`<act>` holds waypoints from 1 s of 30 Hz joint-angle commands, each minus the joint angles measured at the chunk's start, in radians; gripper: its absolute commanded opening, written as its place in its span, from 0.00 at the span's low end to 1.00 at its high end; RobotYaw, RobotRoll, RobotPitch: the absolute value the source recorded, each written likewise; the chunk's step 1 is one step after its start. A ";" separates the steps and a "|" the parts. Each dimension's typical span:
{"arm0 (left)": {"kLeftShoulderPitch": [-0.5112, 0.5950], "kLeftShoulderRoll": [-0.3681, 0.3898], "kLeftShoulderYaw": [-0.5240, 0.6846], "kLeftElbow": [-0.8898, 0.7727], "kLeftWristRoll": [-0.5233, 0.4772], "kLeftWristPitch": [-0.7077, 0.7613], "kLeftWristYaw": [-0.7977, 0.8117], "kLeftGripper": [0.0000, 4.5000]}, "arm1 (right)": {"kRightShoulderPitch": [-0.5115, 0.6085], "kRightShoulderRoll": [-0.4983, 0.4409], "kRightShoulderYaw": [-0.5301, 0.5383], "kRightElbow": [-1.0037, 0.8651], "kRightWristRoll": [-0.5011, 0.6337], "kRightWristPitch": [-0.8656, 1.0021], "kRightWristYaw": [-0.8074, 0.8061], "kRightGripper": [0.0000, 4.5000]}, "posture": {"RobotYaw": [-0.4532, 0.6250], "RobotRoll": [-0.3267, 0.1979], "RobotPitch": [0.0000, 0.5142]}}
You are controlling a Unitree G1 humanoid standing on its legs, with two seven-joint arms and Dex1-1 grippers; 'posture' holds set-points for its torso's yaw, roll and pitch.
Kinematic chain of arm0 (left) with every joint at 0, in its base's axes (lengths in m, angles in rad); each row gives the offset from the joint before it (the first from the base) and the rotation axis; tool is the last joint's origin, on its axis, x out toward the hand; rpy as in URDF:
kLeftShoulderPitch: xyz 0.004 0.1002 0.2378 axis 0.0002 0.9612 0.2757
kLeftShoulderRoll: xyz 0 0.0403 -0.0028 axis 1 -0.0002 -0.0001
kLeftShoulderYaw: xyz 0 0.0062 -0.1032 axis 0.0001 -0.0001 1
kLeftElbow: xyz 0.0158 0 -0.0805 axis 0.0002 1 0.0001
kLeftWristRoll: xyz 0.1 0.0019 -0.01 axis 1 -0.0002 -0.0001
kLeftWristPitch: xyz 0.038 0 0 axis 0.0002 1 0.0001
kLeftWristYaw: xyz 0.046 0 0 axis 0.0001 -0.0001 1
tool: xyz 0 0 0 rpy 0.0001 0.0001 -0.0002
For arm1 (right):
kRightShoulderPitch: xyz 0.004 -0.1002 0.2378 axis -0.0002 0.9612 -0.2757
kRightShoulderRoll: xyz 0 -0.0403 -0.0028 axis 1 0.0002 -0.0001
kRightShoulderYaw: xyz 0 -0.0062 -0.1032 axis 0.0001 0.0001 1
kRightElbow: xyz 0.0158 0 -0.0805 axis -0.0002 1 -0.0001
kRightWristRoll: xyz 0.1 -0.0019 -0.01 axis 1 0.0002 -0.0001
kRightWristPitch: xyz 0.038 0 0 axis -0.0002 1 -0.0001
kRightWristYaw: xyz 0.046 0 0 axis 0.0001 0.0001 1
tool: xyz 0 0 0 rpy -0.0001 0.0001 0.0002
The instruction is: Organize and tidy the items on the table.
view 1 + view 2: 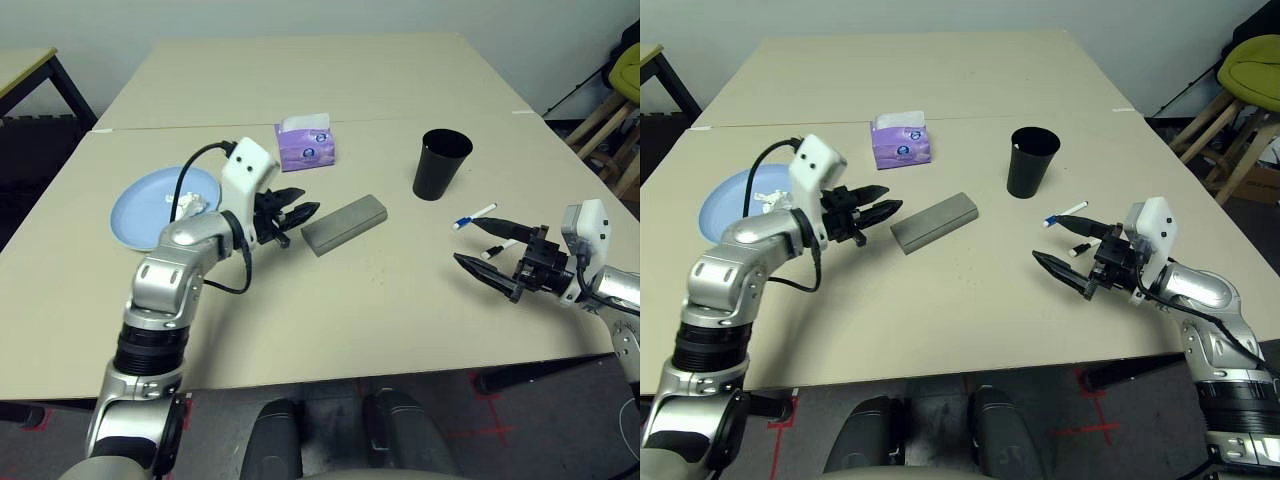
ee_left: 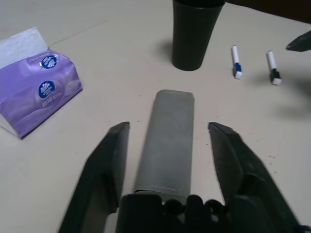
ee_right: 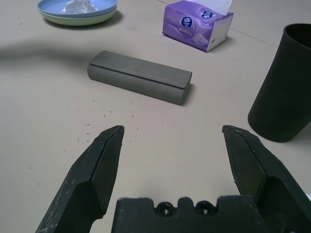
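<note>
The grey glasses case lies closed in the middle of the table. My left gripper is at its left end, open, both fingers in the air just short of the case. A light blue plate sits stacked on a pale green plate at the left, with a crumpled white tissue on it. The black cup stands upright at centre right. Two white marker pens lie near my right gripper, which hovers open with nothing between its fingers.
A purple tissue box stands behind the case. A second table adjoins the far edge. Wooden stool legs stand off the right side. The bare tabletop stretches between the case and my right gripper.
</note>
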 commanded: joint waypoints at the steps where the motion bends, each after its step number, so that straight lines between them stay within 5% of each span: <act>1: 0.024 0.042 0.055 -0.042 -0.091 0.036 -0.037 1.00 | -0.006 0.017 0.007 0.013 0.002 -0.018 0.009 1.00 | 0.42 0.62 0.16; 16: 0.173 0.148 0.173 -0.143 -0.300 0.019 -0.078 1.00 | 0.012 0.082 0.006 0.001 0.025 -0.040 0.019 1.00 | 0.43 0.62 0.14; 22: 0.273 0.147 0.203 -0.133 -0.301 -0.121 -0.104 1.00 | 0.003 0.085 0.009 0.024 0.020 -0.052 0.029 1.00 | 0.44 0.62 0.13; 30: 0.413 0.157 0.109 -0.119 -0.156 -0.418 -0.162 1.00 | -0.021 0.073 0.004 0.056 0.016 -0.061 0.042 1.00 | 0.44 0.62 0.12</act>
